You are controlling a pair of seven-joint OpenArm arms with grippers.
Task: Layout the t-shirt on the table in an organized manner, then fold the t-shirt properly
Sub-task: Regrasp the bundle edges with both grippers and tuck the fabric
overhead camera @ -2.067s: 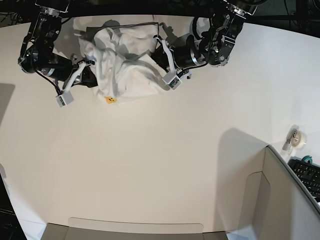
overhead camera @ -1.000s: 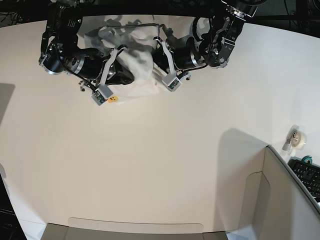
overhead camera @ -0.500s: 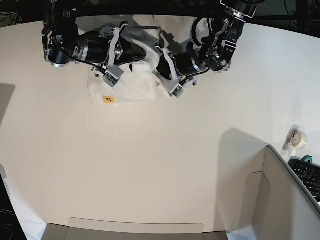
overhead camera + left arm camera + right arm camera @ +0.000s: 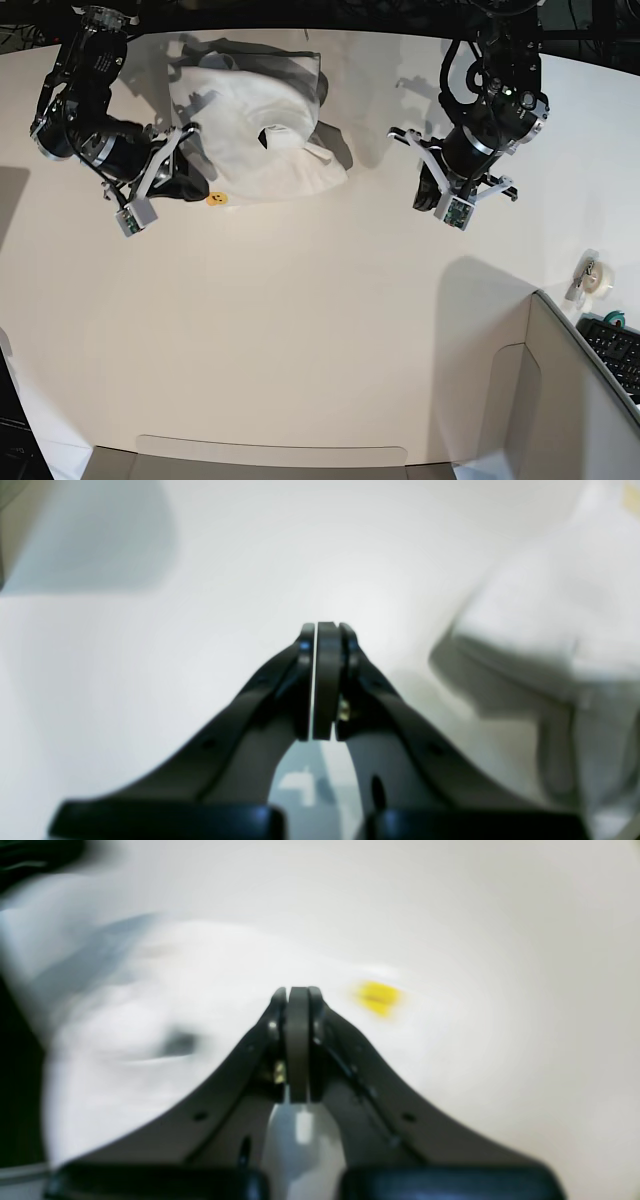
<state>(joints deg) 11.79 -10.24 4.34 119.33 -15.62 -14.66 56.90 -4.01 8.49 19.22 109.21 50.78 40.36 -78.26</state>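
The white t-shirt (image 4: 260, 140) lies mostly flat but wrinkled at the back of the white table (image 4: 300, 330), with a small yellow smiley print (image 4: 214, 198) at its front left edge. My right gripper (image 4: 190, 187) is shut and empty, at the shirt's left edge; in the right wrist view its tips (image 4: 295, 992) hover over blurred white cloth (image 4: 175, 1005) beside the yellow print (image 4: 377, 997). My left gripper (image 4: 428, 196) is shut and empty, well right of the shirt. In the left wrist view it (image 4: 322, 630) points at bare table, the t-shirt (image 4: 550, 605) off to its right.
A grey box-like panel (image 4: 560, 400) fills the front right corner, with a tape roll (image 4: 597, 277) and a keyboard (image 4: 612, 350) behind it. A flat grey flap (image 4: 270, 460) sits at the table's front edge.
Both grippers have come off the shirt. The left arm swung right, clear of the cloth; the right arm drew back to the left. The shirt now lies flatter.
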